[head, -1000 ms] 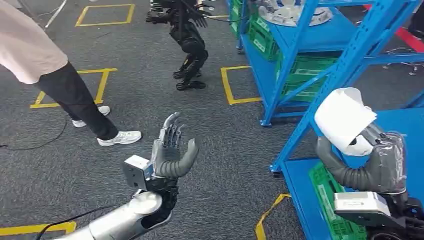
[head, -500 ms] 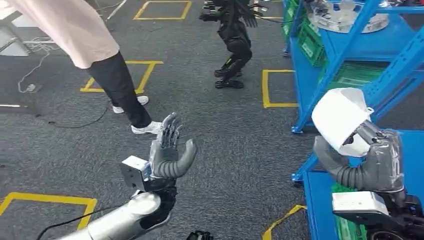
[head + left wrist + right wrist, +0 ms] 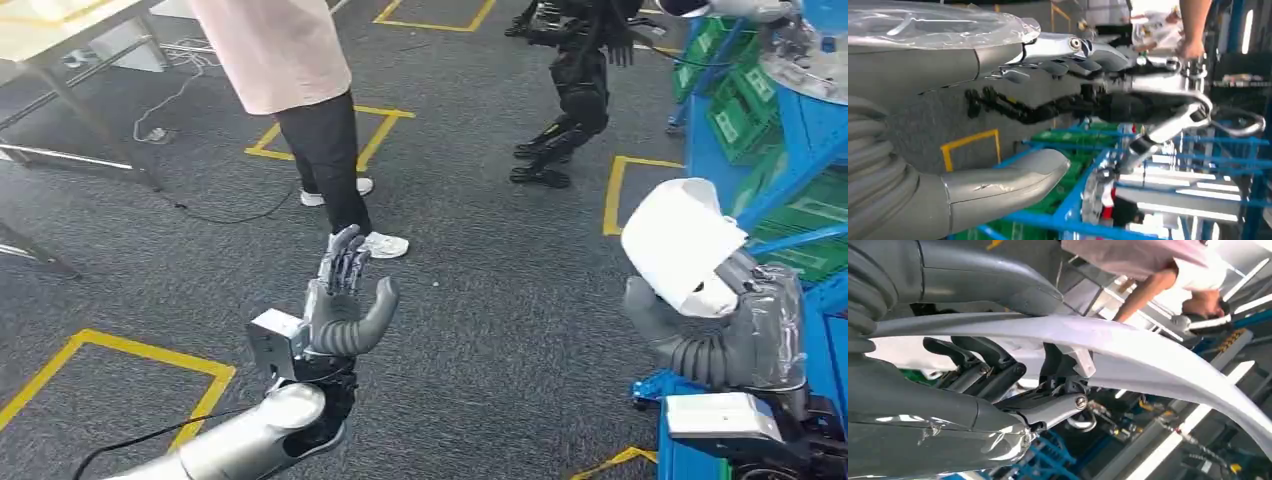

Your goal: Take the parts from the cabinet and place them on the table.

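White part in my right hand, over the grey floor.

My right hand (image 3: pixel 735 320) has its fingers clamped on the white part (image 3: pixel 682 243); my left hand (image 3: pixel 342 300) is raised, fingers apart, holding nothing.

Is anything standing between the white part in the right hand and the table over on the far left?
Yes. A person stands on the floor between the white part, held by the right hand, and the table.

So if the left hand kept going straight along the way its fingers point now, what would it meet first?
Probably the person's white shoe: in the head view the open left hand points up the picture, fingertips just short of it. The hand may sit well above the carpet, so depth is unclear.
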